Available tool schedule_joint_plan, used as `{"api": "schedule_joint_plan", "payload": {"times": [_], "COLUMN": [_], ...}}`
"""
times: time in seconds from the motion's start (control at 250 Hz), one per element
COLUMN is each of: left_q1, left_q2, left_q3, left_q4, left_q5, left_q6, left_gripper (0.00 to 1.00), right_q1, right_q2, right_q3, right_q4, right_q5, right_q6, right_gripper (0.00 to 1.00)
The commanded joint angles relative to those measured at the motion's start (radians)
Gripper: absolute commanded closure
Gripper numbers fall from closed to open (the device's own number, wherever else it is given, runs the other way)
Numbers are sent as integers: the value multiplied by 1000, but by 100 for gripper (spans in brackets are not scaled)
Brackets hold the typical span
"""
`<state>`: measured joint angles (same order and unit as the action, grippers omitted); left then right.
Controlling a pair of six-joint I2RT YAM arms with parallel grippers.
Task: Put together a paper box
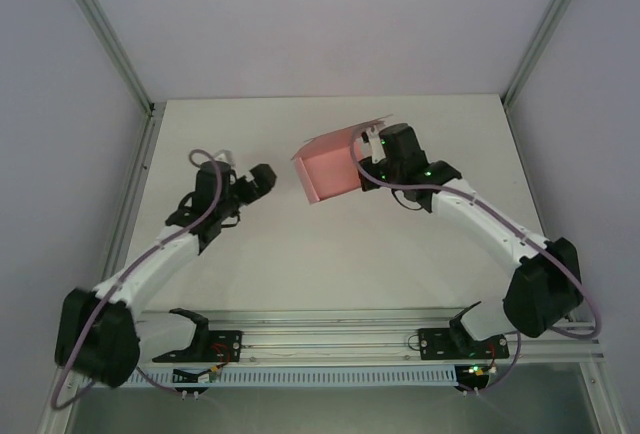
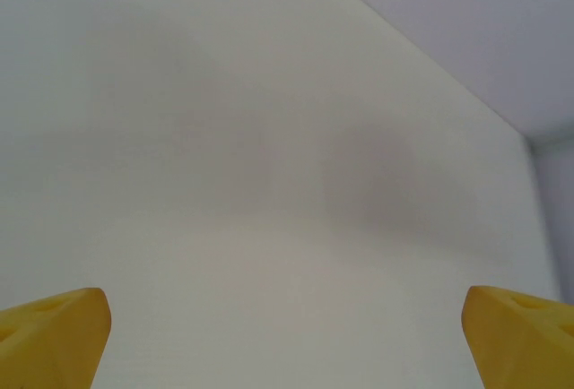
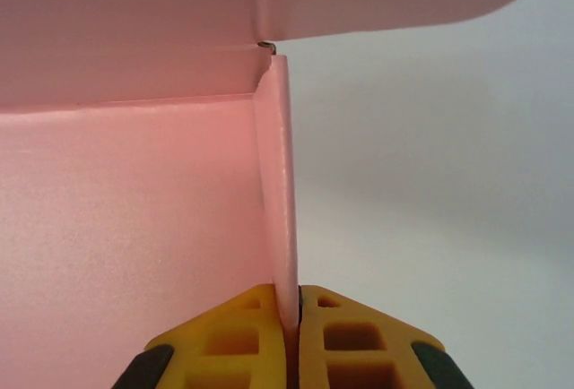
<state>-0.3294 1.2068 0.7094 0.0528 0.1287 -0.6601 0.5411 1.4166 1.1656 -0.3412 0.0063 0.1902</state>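
The pink paper box [image 1: 330, 169] hangs partly folded in the air above the middle of the table, its walls raised and a flap sticking up at the back. My right gripper [image 1: 368, 162] is shut on the box's right wall; in the right wrist view the thin pink wall [image 3: 280, 192] runs upright between the closed yellow fingers [image 3: 242, 340], with the box floor to the left and a flap overhead. My left gripper [image 1: 262, 180] hangs open to the left of the box, apart from it. Its yellow fingertips [image 2: 54, 331] sit wide apart with bare table between them.
The white table [image 1: 300, 254] is walled by grey panels with metal frame posts [image 1: 105, 29] at the back corners. A rail [image 1: 330, 339] holding both arm bases runs along the near edge.
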Motion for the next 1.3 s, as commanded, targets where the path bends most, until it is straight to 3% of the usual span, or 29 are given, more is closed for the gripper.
{"api": "schedule_joint_plan", "payload": {"times": [0.0, 0.124, 0.403, 0.583, 0.847, 1.018, 1.162, 1.294], "left_q1": [-8, -56, -124, -138, -167, -169, -169, -168], "left_q2": [77, 137, 245, 268, 292, 299, 274, 253], "left_q3": [17, 100, 178, 211, 267, 280, 285, 302], "left_q4": [356, 294, 373, 394, 344, 330, 203, -72], "left_q5": [404, 415, 524, 562, 548, 550, 455, 182], "left_q6": [-64, 6, 15, 26, 65, 74, 141, 244], "left_gripper": [1, 2, 2, 4, 5, 5, 5, 2], "right_q1": [-45, -50, -40, -10, 119, 143, 139, 122], "right_q2": [-19, -4, 77, 93, 156, 170, 93, -8], "right_q3": [-45, -50, -13, 14, 76, 66, 11, -38], "right_q4": [174, 250, 254, 179, 127, 174, 229, 212], "right_q5": [-289, -384, -366, -154, 151, 191, 151, 119], "right_q6": [145, 202, 190, 118, 44, 74, 57, 59], "right_gripper": [100, 100, 100, 100, 100, 100, 100, 100]}}
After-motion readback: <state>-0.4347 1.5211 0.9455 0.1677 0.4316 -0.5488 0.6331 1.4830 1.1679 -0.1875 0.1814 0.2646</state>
